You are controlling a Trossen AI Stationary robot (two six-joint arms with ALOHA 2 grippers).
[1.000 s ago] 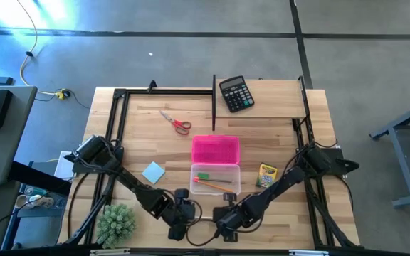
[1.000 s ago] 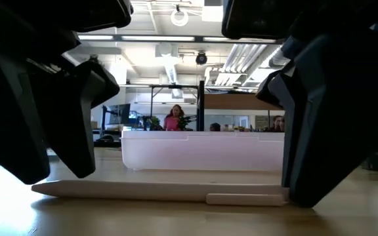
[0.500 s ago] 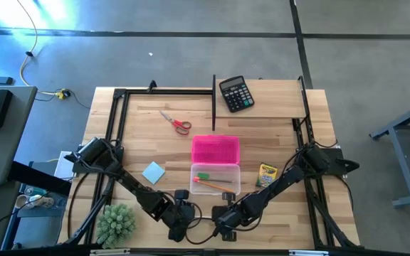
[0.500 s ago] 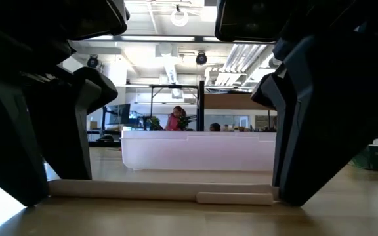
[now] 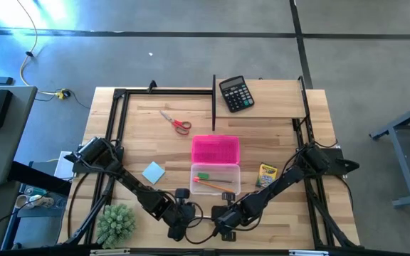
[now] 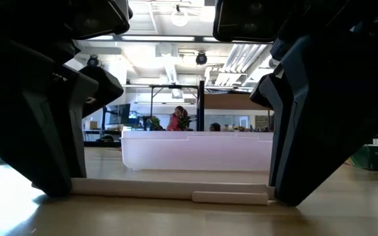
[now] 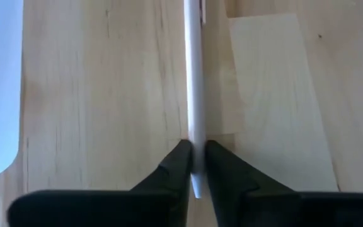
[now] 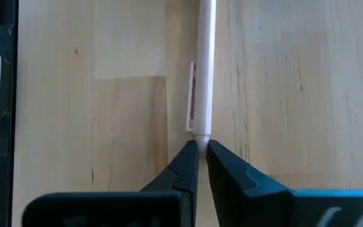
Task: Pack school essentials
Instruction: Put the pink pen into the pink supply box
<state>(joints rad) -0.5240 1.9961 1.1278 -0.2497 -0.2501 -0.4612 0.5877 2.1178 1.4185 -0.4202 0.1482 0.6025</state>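
A white pen [image 6: 169,190] lies along the table's near edge, between my two grippers. My left gripper [image 7: 194,148] is shut on its pointed end and my right gripper [image 8: 201,146] on its clip end. In the high view the left gripper [image 5: 180,222] and right gripper [image 5: 223,219] face each other. The clear case [image 5: 216,179] holds a green eraser [image 5: 203,176] and an orange pencil [image 5: 216,185]. The crayon box [image 5: 266,174], blue notepad [image 5: 153,172] and red-handled scissors [image 5: 176,122] lie flat on the table. My left gripper pinches the pen's tapered tip end [image 7: 195,126] between its two fingers. It slants down from the table's left, fingers lying along the pen. The pen lies level at the table top. My right gripper pinches the very end of the pen's clip end [image 8: 203,129] between its fingertips. It slants down from the table's right, along the pen. The clip [image 8: 192,94] lies just beyond the fingertips.
The case's pink lid [image 5: 216,149] lies open behind the case. A black calculator [image 5: 235,93] sits at the far edge, and a green plant-like thing [image 5: 116,224] at the near left corner. A black frame [image 5: 119,96] borders the table.
My left gripper has come down to the table and moved toward the right over the pen's tip end. My right gripper has shifted a little toward the table's left, and the pen has slid that way with it.
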